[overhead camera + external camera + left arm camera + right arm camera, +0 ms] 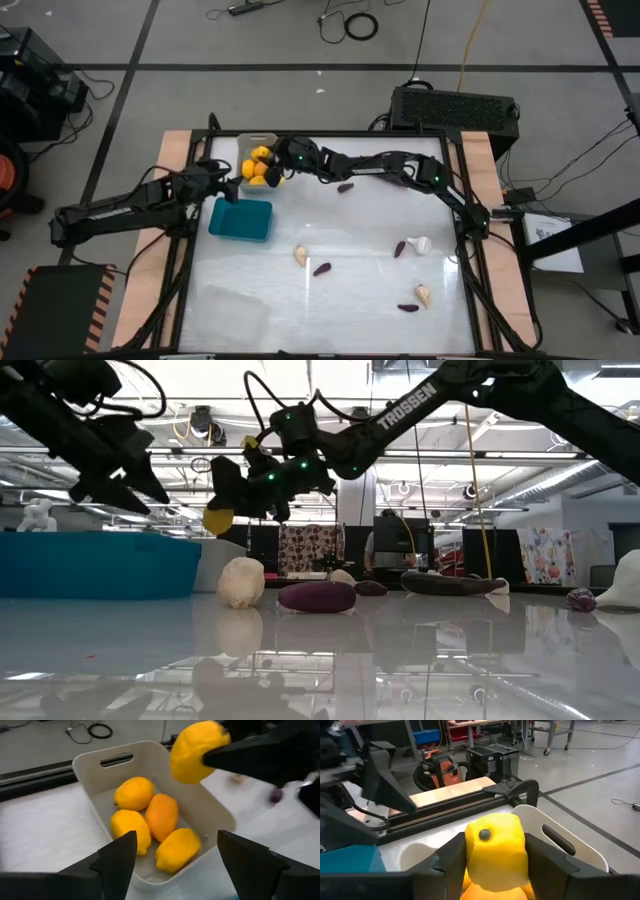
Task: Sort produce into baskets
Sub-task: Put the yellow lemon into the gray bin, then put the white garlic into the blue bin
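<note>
A light grey basket (150,751) at the table's far left holds several yellow-orange fruits (150,820). My right gripper (495,870) reaches across from the right and is opening around another yellow fruit (197,751), which hangs above the basket's right rim. My left gripper (175,857) stands open just left of and near the basket, pointing at it, with nothing between its fingers. A teal basket (240,219) sits in front of the grey one. Garlic bulbs (300,254) and purple eggplants (322,268) lie on the table's right half. My right gripper holds the yellow fruit by its two opposite sides (470,855) between its two fingers (545,862). The fingers come nearly level from the table's right side. The fruit is lifted clear, above the grey basket's rim (560,840), with a dark spot on it facing the wrist.
More produce lies loose: an eggplant (345,186) by the right arm, a garlic (422,243) with an eggplant (399,249) beside it, and a garlic (423,294) with an eggplant (408,307) near the front right. The two grippers stand close together at the grey basket.
</note>
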Robot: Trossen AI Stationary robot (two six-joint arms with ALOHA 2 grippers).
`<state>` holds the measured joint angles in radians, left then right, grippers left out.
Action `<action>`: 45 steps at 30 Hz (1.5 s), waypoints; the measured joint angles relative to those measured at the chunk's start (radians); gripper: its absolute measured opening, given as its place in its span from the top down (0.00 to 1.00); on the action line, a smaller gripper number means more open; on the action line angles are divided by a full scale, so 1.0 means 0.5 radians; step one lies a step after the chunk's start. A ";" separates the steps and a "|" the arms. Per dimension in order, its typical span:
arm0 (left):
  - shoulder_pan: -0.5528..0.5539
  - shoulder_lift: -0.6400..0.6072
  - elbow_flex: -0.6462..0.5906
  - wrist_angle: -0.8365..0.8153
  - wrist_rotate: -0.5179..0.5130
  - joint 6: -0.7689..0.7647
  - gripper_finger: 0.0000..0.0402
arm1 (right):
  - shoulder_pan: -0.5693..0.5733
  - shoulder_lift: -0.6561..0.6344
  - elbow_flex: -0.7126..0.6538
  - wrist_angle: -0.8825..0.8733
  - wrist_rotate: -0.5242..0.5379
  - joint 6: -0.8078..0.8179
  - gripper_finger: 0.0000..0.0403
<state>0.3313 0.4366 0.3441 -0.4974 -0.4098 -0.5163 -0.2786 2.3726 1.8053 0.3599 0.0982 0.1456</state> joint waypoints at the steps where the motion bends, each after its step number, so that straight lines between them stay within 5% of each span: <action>1: 0.000 0.000 -0.022 0.022 -0.028 0.001 0.29 | -0.002 0.000 0.000 0.000 0.000 -0.006 0.55; 11: 0.002 0.001 -0.093 0.214 -0.272 0.194 0.29 | -0.018 -0.035 0.001 -0.063 0.001 -0.055 0.37; 16: 0.002 0.001 -0.093 0.486 -0.191 0.277 0.29 | -0.011 -0.211 0.002 -0.532 -0.001 -0.226 0.34; 20: 0.002 0.006 -0.093 0.628 0.039 0.425 0.29 | 0.031 -0.477 0.006 -1.294 -0.008 -0.394 0.34; 24: 0.002 0.011 -0.093 0.700 0.518 0.673 0.29 | 0.112 -0.699 0.006 -2.160 -0.179 -0.535 0.35; 29: 0.000 0.064 -0.093 0.901 0.965 0.686 0.29 | 0.291 -0.867 0.001 -2.748 -0.195 -0.374 0.37; 34: -0.089 0.185 -0.093 1.248 1.574 0.637 0.29 | 0.575 -1.028 -0.171 -2.792 -0.060 -0.170 0.38; 45: -0.630 0.711 0.080 1.526 1.282 0.629 0.29 | 1.240 -1.372 -0.921 -2.166 0.543 0.408 0.38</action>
<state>0.0161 0.7922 0.3839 0.2655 0.2312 -0.2019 0.3415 1.6866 1.3449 -0.7233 0.3696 0.3495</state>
